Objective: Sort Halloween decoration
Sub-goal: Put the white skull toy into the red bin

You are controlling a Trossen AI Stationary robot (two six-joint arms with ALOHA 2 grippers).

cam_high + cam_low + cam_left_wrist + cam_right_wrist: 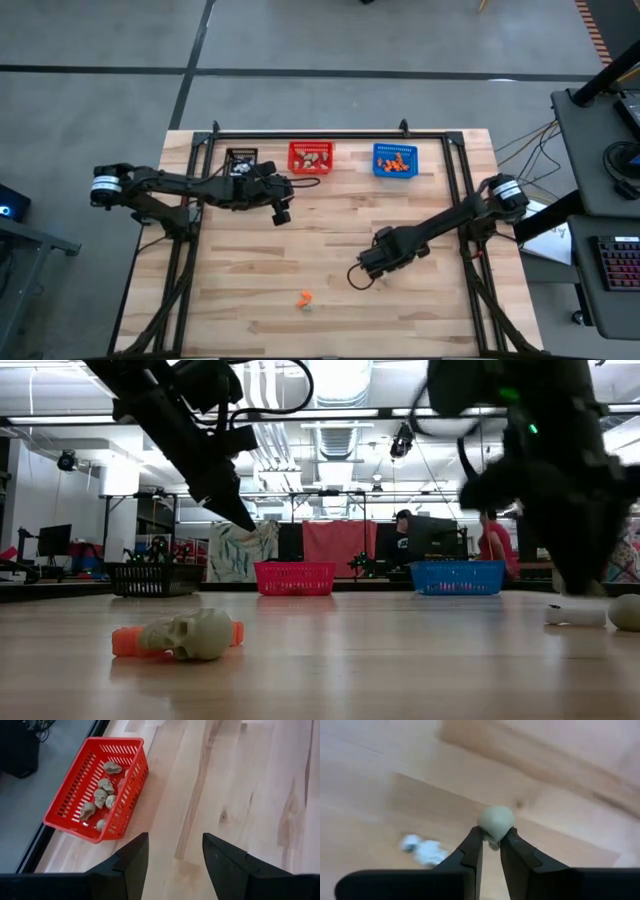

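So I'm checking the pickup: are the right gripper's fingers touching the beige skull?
Touching. The right wrist view shows the right gripper with both fingertips pressed against the beige skull.

table (250,280): pale matt wood planks | red basket (75,815): glossy plastic mesh

Skull trinket (197,633), perhaps atop orange piece (125,642)

centre boards (330,240): open | far edge: three baskets (311,157) | near edge: skull (196,633)
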